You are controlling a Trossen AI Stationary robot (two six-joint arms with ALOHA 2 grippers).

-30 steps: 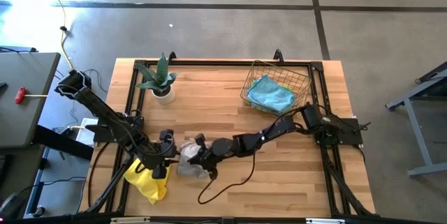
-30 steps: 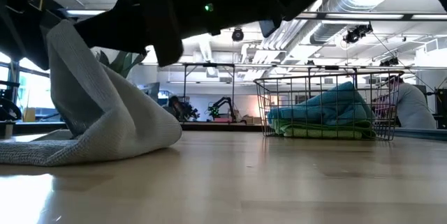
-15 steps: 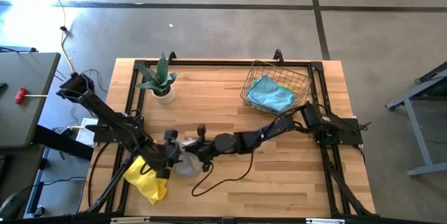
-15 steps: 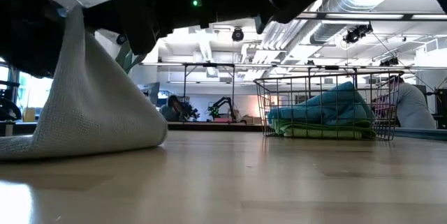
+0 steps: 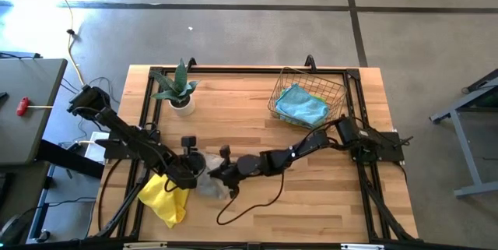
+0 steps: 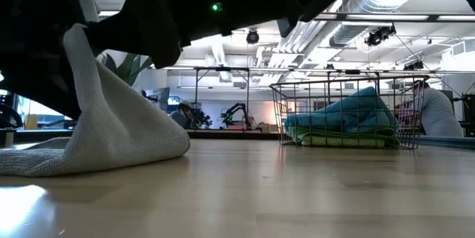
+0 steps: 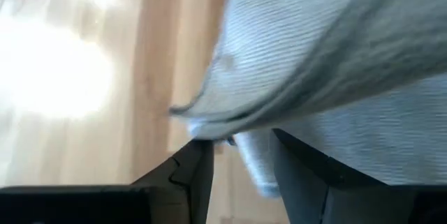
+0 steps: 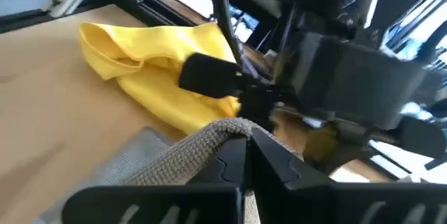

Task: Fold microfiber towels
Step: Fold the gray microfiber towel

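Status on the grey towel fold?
Right gripper shut on grey microfiber towel, edge lifted. Left gripper fingers straddle its hem. Crumpled yellow towel lies close beside.

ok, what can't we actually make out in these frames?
- Grey towel: its fold lines; high view, both grippers cover it.
- Left gripper: whether it pinches the towel; left wrist view too close, cloth fills half of it.
- Yellow towel: its full outline; high view, left arm crosses it.
- Wire basket: towel count; only blue and green cloth show through the wires.
- Right gripper: shut on the grey towel, fingertips buried in it.

Grey towel [image 6: 111, 130] peaks under dark arms; wire basket [image 6: 345, 112] holds towels.
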